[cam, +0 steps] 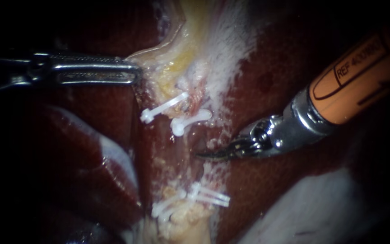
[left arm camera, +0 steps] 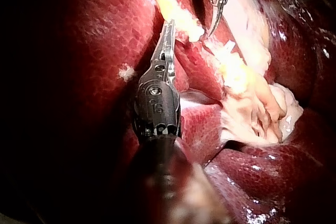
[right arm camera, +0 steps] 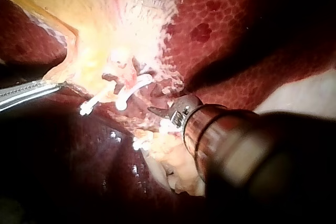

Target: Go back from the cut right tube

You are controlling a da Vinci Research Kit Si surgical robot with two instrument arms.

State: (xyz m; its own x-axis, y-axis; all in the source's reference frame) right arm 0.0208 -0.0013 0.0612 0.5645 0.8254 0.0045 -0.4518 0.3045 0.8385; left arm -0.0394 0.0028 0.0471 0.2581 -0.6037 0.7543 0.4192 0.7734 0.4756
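Nearest, right instrument [cam: 204, 155]: comes in from the right on an orange-sleeved shaft, then a metal wrist, then thin curved blades. Blades pressed together, nothing held. Tip points into the bare gap between the two groups of clips, close to the tissue; cannot tell whether it touches.

Just ahead of that tip, cut right tube [cam: 195, 105]: lies in two parts, one stump under the upper clips [cam: 163, 108], the other among the lower clips [cam: 211, 195], with open reddish ground between them. Upper clips: two white ones side by side, slanted, the right-hand one on this tube. Lower clips: several white ones bunched on pale, crumbly tissue.

Farther back, left instrument [cam: 132, 71]: enters level from the left, with long slotted jaws. Jaws clamped on the pale edge of the gallbladder [cam: 177, 54], as seen in the endoscope and right wrist views. Stands well apart from the right instrument.

Behind all, gallbladder: yellow-white sheet running up and away from the upper clips. Liver [cam: 267, 81]: dark red, mottled, on both sides of the clipped strip.
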